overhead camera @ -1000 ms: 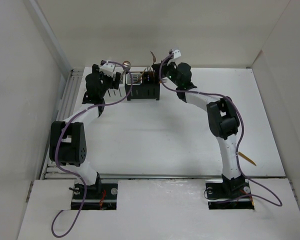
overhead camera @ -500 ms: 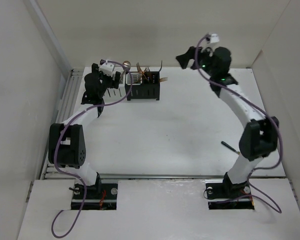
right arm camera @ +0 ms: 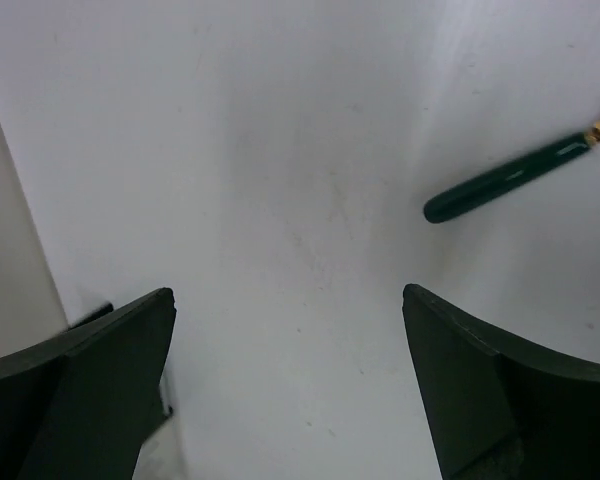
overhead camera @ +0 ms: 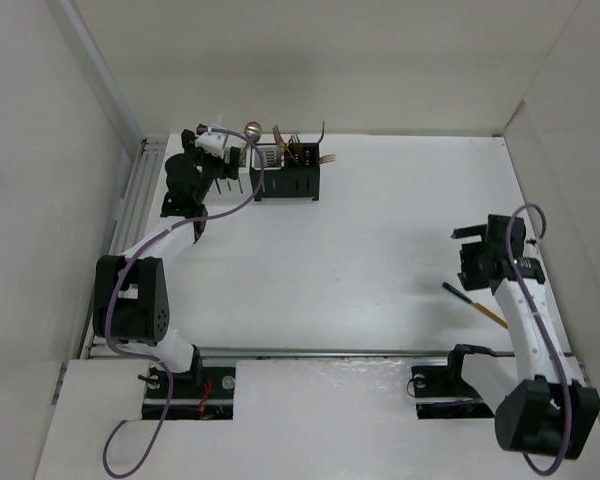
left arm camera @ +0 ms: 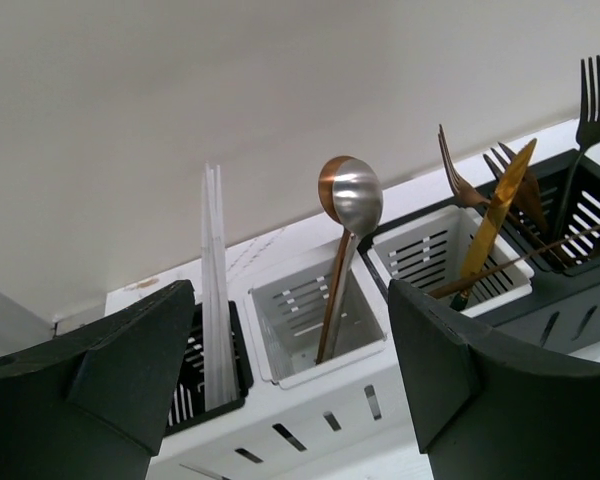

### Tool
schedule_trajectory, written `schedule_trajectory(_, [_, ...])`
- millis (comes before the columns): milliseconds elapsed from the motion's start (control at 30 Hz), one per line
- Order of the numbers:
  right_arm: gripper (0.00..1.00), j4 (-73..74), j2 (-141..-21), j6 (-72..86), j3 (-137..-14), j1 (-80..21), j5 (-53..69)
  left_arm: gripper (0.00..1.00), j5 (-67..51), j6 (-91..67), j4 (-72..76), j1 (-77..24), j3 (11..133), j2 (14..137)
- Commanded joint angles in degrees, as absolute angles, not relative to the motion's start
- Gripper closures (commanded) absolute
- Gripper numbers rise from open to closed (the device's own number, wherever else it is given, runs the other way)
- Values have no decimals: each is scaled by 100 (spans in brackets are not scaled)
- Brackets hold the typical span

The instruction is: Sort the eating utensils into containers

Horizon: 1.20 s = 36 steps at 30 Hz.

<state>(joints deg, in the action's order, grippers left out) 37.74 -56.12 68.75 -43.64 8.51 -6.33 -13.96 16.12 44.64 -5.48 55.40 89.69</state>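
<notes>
The containers (overhead camera: 288, 184) stand in a row at the table's far left. In the left wrist view, white sticks (left arm camera: 213, 280) stand in the left black caddy. A copper-backed spoon (left arm camera: 352, 195) leans in a white caddy (left arm camera: 280, 350). A gold knife (left arm camera: 498, 205) sits in the second white one, and forks (left arm camera: 580, 120) fill the right black caddy. My left gripper (left arm camera: 290, 300) hovers open just in front of the row, with nothing between its fingers. My right gripper (overhead camera: 470, 250) is open above bare table at the near right. A dark-handled utensil (overhead camera: 472, 303) with a gold end lies beside it, its handle (right arm camera: 505, 185) just ahead of the jaws.
White enclosure walls close in at the left (overhead camera: 40, 200), back and right. A slotted metal rail (overhead camera: 130, 200) runs along the table's left edge. Purple cables (overhead camera: 540, 330) trail along both arms.
My right gripper has opened and swung away from the containers to the near right side of the table. The left arm has barely moved.
</notes>
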Motion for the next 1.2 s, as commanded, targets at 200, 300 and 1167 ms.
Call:
schedule_trajectory(200, [0, 4318, -6544, 9536, -3965, 1326, -1032, 24, -1275, 1336, 5221, -545, 4914, 8464])
schedule_trajectory(300, [1, 4140, -7152, 9536, -4033, 1327, -835, 24, -1274, 1336, 5221, -440, 4913, 8464])
schedule_trajectory(1167, [100, 3473, -8473, 7842, -4419, 1433, -765, 23, -1222, 1389, 5115, -281, 5379, 8815])
